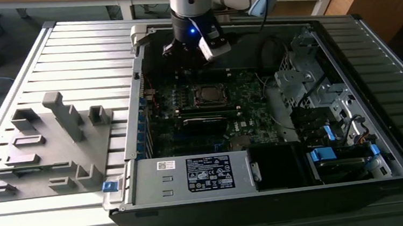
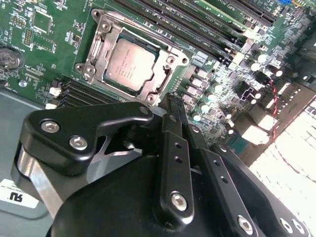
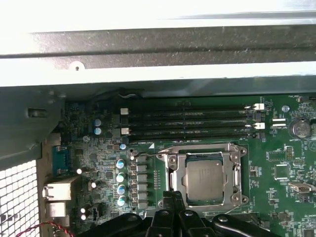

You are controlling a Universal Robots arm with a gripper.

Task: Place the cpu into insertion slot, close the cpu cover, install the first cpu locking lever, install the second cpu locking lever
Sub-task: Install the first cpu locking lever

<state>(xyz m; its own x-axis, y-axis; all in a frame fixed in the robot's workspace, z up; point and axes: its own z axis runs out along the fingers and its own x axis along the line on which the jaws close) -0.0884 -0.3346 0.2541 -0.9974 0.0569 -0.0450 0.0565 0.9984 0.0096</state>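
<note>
The cpu (image 2: 129, 61) (image 3: 204, 177) (image 1: 207, 94), a flat silver-grey square, lies in the insertion slot (image 2: 165, 74) (image 3: 174, 173) on the green motherboard. The silvery cpu cover (image 2: 101, 49) (image 3: 205, 149) lies flat around it, framing the chip. A thin wire lever (image 3: 147, 154) runs along one side of the socket. My gripper (image 2: 173, 102) (image 3: 174, 195) (image 1: 187, 60) hangs just off one corner of the socket, its two black fingers shut together with nothing between them. Whether the fingertips touch the board I cannot tell.
Long black memory slots (image 3: 190, 123) (image 2: 197, 29) run beside the socket. The open computer case has a labelled power supply box (image 1: 192, 174) at the front and drive cages (image 1: 315, 93) on the exterior view's right. A grey fixture block (image 1: 49, 149) sits outside the case on the slatted table.
</note>
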